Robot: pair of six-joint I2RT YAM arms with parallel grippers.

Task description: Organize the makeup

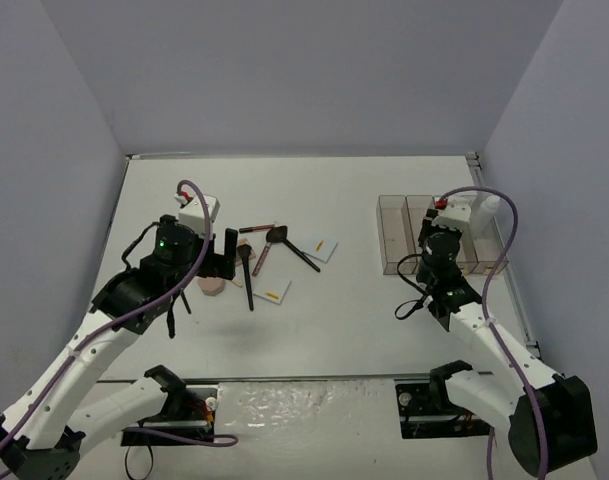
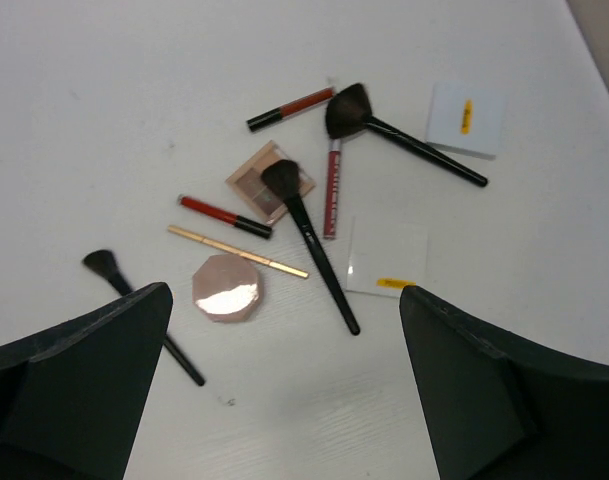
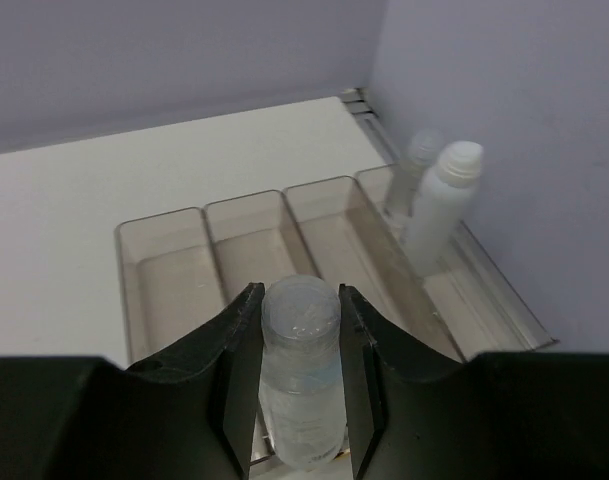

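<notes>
The right gripper (image 3: 301,385) is closed on a clear bottle (image 3: 301,320) and holds it upright over the organizer (image 3: 174,270), probably to lower it into a compartment. Two more bottles (image 3: 442,205) stand at the right end of it. The left gripper (image 2: 284,292) hangs wide open and empty above the loose makeup (image 2: 269,185) on the desk (image 2: 104,100). This makeup counts three brushes (image 2: 309,240), three red pencils (image 2: 331,190), one tan pencil (image 2: 234,250), two compacts (image 2: 225,288) and two white cards (image 2: 467,118).
</notes>
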